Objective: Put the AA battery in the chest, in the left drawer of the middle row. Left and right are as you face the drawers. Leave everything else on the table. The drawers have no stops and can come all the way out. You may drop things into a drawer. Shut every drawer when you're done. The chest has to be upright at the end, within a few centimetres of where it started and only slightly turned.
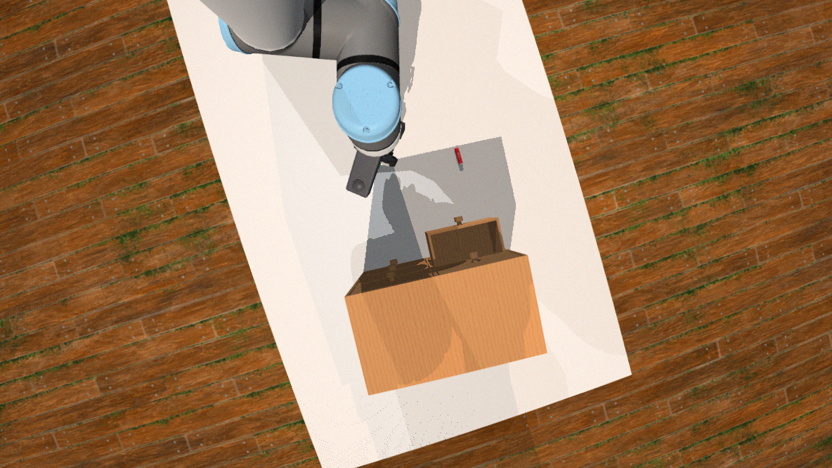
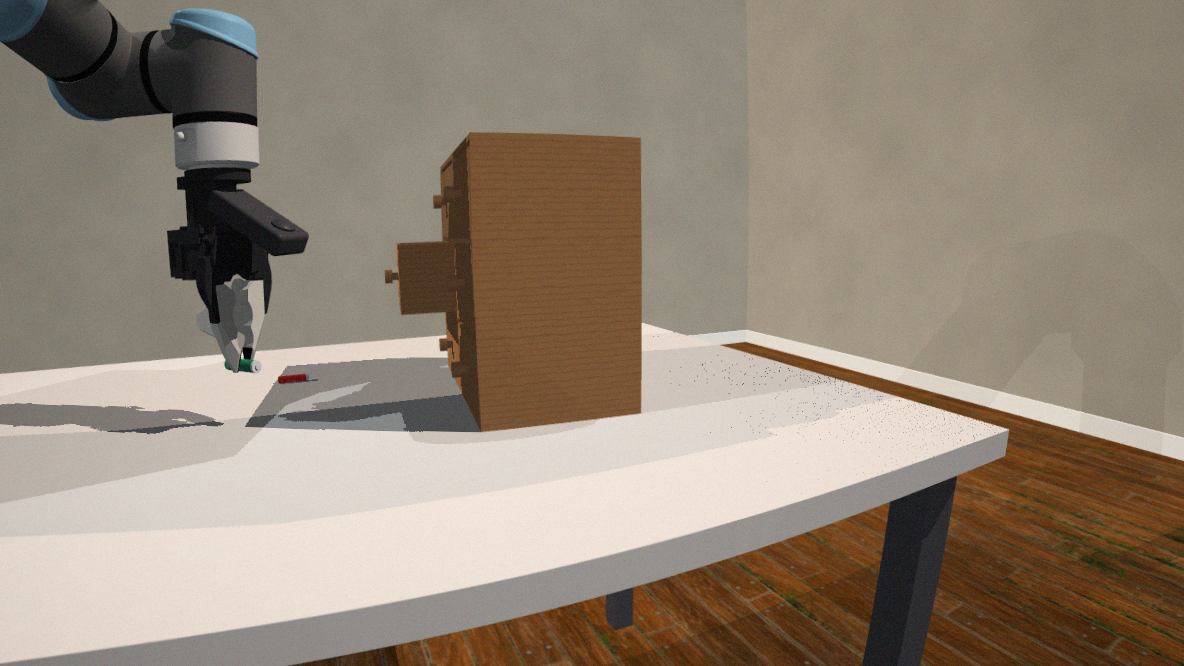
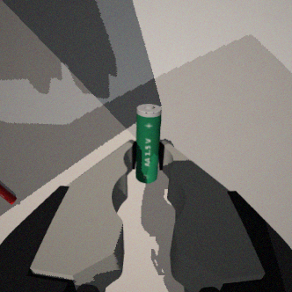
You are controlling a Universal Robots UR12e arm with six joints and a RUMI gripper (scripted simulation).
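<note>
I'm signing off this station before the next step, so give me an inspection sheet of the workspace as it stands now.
Surface: white table, shadows across it.
Job's things: green AA battery clamped between the fingers, just above the table; wooden chest upright, one middle-row drawer pulled out, the others look shut.
Clutter: small red item lying on the table in front of the chest, apart from it.
Grippers: gripper shut on the battery.
Cables: nothing seen.
Surroundings: plank floor, plain grey walls.

red item (image 2: 292, 378) lying between jaws and chest (image 2: 550, 281)
</note>
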